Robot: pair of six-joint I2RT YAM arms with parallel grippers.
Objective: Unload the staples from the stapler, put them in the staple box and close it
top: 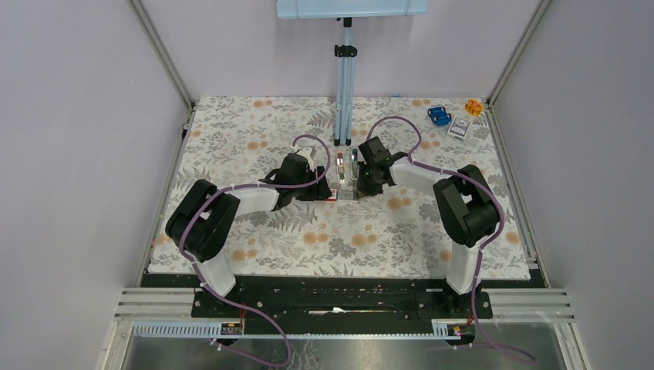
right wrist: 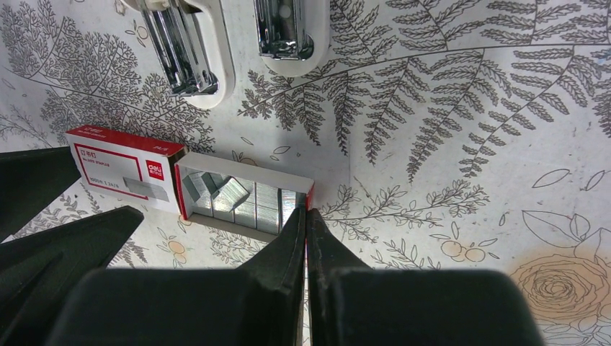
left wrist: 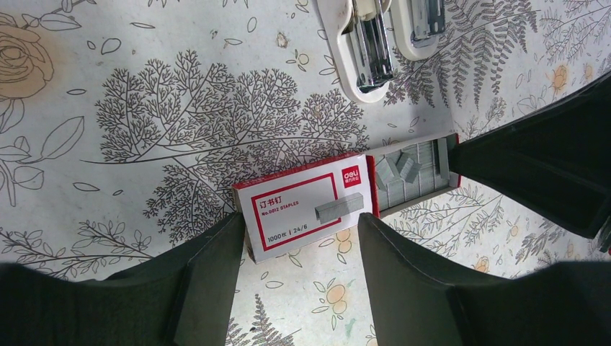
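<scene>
Item: two separate staplers, white, lying side by side, metal up.
Location: on the floral-covered desk (top: 308, 239), at mid-desk, between the two wrists and just beyond the staple box.
Staples in the staplers: cannot tell; one carries a shiny channel, but its contents are not legible.
Staple box (left wrist: 295, 205): red and white sleeve lying flat, with its tray (right wrist: 248, 173) slid out toward the right arm.
Tray contents: grey staple strips (right wrist: 216, 191), some lying loose and askew.
Left gripper (left wrist: 299, 220): parted to about the sleeve's length, one finger at each short end; it appears to be holding the sleeve.
Right gripper (right wrist: 306, 216): fingers closed on the thin outer end wall of the tray, pinching it.
Key relation: the staplers lie straight ahead of both grippers, past the box. Their long axes run away from the arm bases, roughly crosswise to the box's length.
Nearer arm: the right, judging by the overhead view; it holds the end of the tray.
Judgement: reaching the staplers calls for opening the right gripper, lifting it over the tray and moving it forward.
</scene>
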